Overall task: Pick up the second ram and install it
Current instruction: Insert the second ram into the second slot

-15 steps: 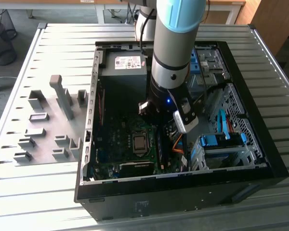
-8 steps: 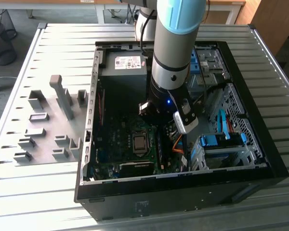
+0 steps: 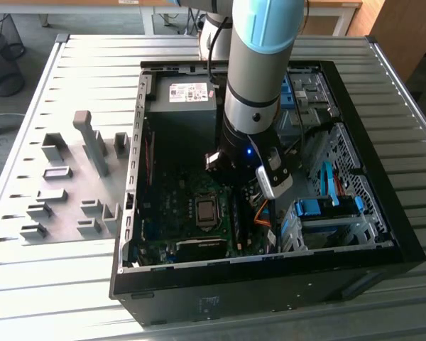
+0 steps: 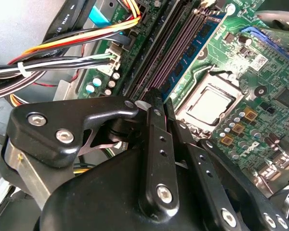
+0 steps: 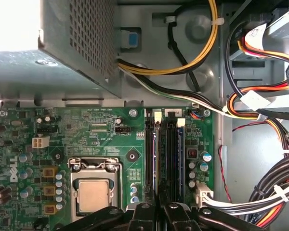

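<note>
My gripper (image 3: 224,169) is down inside the open computer case, over the memory slots beside the processor socket (image 5: 93,194). The second ram (image 5: 156,154) is a thin blue-green strip with dark chips (image 4: 190,60). It stands on edge in a slot, and one end runs in between my black fingers (image 5: 144,214). In both wrist views the fingers are closed to a narrow gap around that end, so my gripper (image 4: 159,98) is shut on it. A white slot latch (image 5: 157,116) sits at the strip's far end.
Another blue-green strip (image 5: 181,154) stands in a slot further from the socket. Cable bundles (image 5: 274,192) run along the case wall next to the slots. The power supply box (image 3: 188,99) fills the case's far corner. Grey fixture blocks (image 3: 71,185) sit on the table at the exterior view's left.
</note>
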Action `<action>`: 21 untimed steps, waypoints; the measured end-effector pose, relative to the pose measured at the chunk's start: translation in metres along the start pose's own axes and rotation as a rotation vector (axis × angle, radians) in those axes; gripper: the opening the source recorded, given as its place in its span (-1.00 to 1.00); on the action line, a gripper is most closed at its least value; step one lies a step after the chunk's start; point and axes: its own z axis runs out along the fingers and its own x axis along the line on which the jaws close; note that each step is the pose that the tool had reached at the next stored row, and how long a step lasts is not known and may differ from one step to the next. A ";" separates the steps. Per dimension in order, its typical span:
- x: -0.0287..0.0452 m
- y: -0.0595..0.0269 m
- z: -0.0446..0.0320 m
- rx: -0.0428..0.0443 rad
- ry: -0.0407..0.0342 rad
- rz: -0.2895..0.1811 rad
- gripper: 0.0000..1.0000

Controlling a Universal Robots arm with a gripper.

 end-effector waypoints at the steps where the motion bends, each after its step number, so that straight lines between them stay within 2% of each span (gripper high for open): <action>1: 0.0000 0.0000 0.0004 0.0000 0.0000 0.000 -0.73; 13: -0.0005 0.0000 0.0048 -0.0001 0.0000 0.002 -0.73; 21: -0.0007 0.0000 0.0050 0.0000 0.0000 0.002 -0.73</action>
